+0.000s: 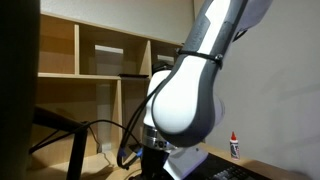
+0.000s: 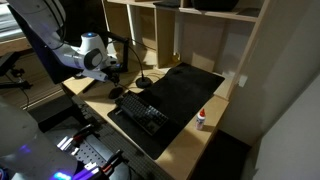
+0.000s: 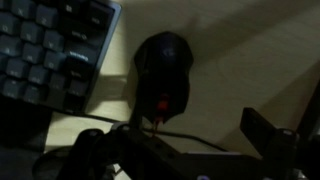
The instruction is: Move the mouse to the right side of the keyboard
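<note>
The wrist view is dim. The end effector (image 3: 178, 140) is a dark outline at the lower edge, its fingers apparently apart and gripping nothing. Just ahead of it lies the rounded black mouse (image 3: 163, 68). The flat dark keyboard (image 3: 50, 50), cut off by the frame, sits ahead-left. The mouse rests on the pale wooden table (image 3: 240, 50), the keyboard mostly on a black mat. In an exterior view the white robot arm (image 1: 190, 90) hides the end effector, and open wooden shelves (image 1: 95, 60) stand behind.
</note>
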Available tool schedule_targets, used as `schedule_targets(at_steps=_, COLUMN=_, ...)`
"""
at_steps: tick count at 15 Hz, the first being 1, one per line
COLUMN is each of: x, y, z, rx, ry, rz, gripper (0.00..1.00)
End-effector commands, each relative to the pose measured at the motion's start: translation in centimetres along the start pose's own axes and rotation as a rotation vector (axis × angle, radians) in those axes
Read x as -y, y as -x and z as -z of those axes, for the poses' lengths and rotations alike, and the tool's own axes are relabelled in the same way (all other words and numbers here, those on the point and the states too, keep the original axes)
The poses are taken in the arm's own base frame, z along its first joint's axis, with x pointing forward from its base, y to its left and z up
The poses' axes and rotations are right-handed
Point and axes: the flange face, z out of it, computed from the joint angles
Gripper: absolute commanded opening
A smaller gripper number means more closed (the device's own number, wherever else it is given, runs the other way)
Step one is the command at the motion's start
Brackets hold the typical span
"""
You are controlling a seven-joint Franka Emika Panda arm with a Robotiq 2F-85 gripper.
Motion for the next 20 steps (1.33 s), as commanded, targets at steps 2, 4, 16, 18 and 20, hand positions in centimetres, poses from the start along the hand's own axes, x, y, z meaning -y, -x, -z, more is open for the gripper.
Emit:
schedule_targets(at_steps=2, x=0.7, y=-1.4, z=0.8, rx=-0.007, ry=-0.005, rz=0.005, gripper=1.0)
schedule_targets(at_steps=4, x=0.0, y=-1.3, z=-0.8, rx=0.05, ry=0.023, rz=-0.006, gripper=1.0)
schedule_targets(at_steps=16, x=0.2, y=-2.5, z=-8.0, rx=0.097, ry=0.143, rz=-0.032, gripper=1.0)
schedule_targets(at_steps=18, x=-0.1, y=-2.2, z=-8.4, rx=0.12, ry=0.158, rz=-0.059, gripper=1.0)
schedule_targets(at_steps=20, x=0.1, y=-2.2, z=-8.6, rx=0.135, ry=0.154, rz=-0.063, gripper=0.75)
